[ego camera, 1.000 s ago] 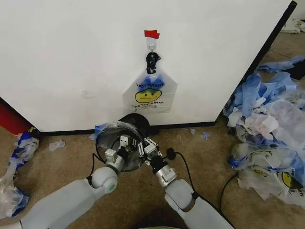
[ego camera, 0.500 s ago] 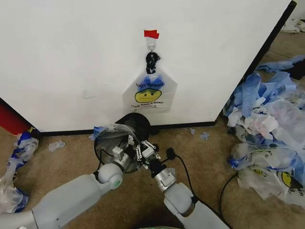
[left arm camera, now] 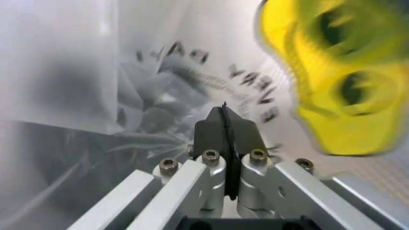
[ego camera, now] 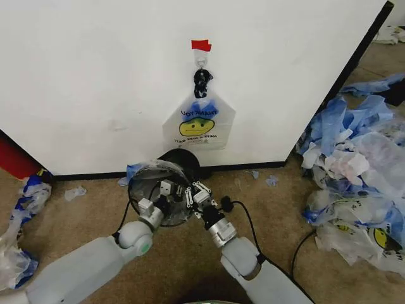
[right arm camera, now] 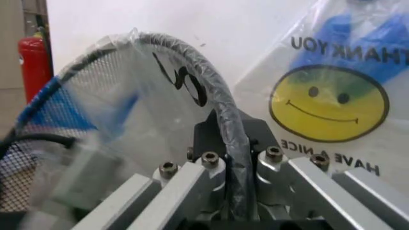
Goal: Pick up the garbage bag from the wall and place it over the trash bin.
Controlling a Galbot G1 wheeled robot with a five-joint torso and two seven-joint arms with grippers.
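Heap of blue and white plastic bags point(ego camera: 354, 171) on brown carpet point(ego camera: 278, 209), red extinguisher point(right arm camera: 32, 64), black cable point(ego camera: 243, 218)

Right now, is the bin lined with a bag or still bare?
Lined. Clear plastic of a garbage bag drapes over the trash bin rim; the right end effector is clamped on that wrapped rim. Another bag hangs on the wall.

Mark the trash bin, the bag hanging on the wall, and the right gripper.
trash bin point(ego camera: 140, 183): head view, left part of its bag-covered rim.
hanging bag point(ego camera: 198, 126): head view, its yellow smiley face.
right gripper point(right arm camera: 223, 129): right wrist view, between its fingertips, clamped on the rim.
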